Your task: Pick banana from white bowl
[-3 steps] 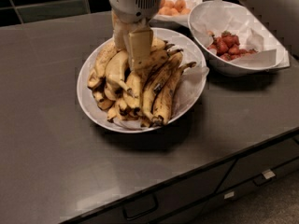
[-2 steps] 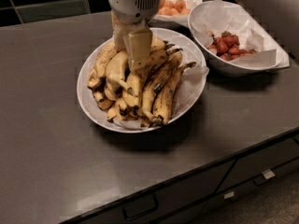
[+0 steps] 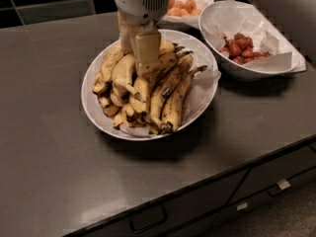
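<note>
Gripper (image 3: pixel 139 62) points straight down into the top of the bananas (image 3: pixel 153 95), touching the fruit directly beneath it. Whether it is clamped on one, I cannot tell. These bananas are heaped in the white bowl (image 3: pixel 97 116), long axes running from stems at the back right toward the front edge. Behind and to the right sit a bowl of red fruit (image 3: pixel 256 72) and a bowl of orange fruit (image 3: pixel 180 6), all on a dark counter (image 3: pixel 49 157). No writing can be read.

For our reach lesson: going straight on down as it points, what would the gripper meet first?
Probably the bananas piled in the white bowl, directly beneath the gripper; it may be touching them.
</note>
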Robot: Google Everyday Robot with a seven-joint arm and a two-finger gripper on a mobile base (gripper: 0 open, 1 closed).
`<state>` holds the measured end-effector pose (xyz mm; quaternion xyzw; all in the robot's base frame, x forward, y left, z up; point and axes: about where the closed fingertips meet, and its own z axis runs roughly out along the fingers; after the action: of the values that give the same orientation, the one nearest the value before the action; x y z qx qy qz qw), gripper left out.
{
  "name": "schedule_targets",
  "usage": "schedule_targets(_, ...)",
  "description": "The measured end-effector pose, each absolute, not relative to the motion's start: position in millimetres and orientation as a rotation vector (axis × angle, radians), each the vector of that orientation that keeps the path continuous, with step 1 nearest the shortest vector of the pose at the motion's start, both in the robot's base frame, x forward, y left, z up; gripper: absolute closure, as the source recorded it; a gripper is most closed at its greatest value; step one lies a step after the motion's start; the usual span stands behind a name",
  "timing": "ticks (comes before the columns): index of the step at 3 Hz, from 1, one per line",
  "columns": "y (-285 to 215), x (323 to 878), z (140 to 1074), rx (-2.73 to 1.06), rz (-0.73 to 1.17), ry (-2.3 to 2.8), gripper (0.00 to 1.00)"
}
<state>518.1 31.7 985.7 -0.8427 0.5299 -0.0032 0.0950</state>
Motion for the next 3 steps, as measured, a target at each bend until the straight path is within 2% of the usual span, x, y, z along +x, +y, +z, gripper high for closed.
schedule_targets(3,31.7,518.1,985.7,-2.498,-0.009,1.571,0.49)
